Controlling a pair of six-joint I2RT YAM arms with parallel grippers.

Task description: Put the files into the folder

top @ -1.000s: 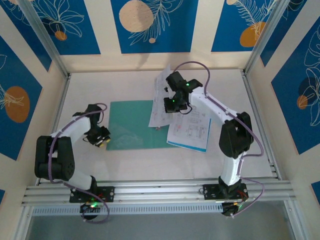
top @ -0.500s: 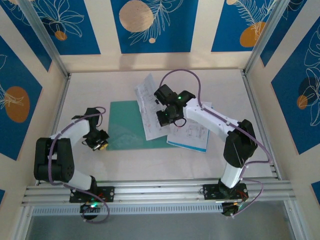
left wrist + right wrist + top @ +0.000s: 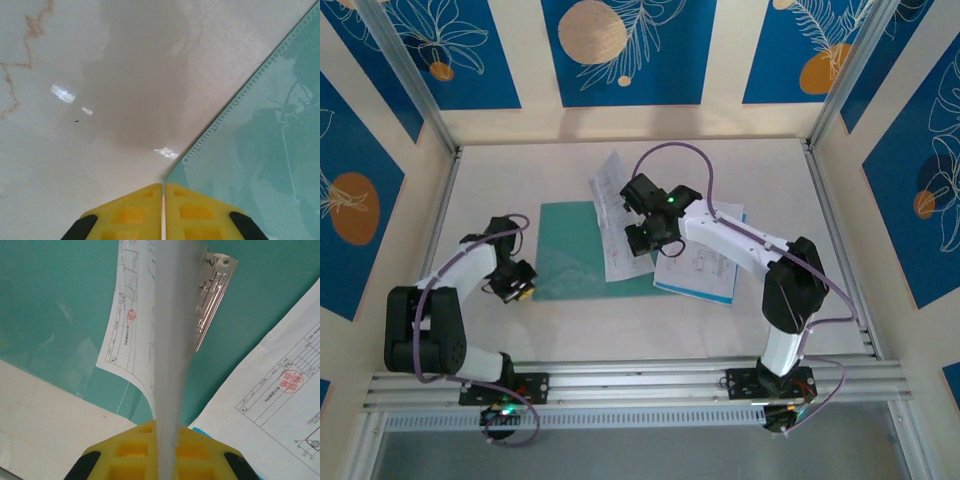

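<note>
Far left on the bench [image 3: 770, 180]: left pincer [image 3: 516, 283], yellow fingers pressed together, tips at the near-left corner of the folder [image 3: 570, 250]. In the left wrist view, that corner running right up to the tips; impossible to tell whether pinched or merely touched.

Next along, the folder itself: flat, teal, long axis across the bench.

Over its right half, right pincer [image 3: 642, 237], clamped on a white printed sheet [image 3: 610, 190]. Long axis of that sheet pointing away from the arm bases, leaning a little left, most of it above the teal surface.

Key relation, as a judgement: folder directly beneath and stretching leftward from the right pincer. Hence a lowering and a slight leftward carry, probably, to land the sheet square. Right arm nearer for that; left arm placed only to steady or lift the edge.

Farther right, remaining files [image 3: 705, 262] lying on the bench, overlapping the folder's right edge, cyan sheet [image 3: 692, 292] peeking out underneath.

Added by the right wrist view: the sheet edge-on between the fingers, a metal clip [image 3: 214, 295] on the teal just beside it, and a clear flap [image 3: 65, 345] at left. Added by the overhead view: the whole layout, both arms against the folder.
</note>
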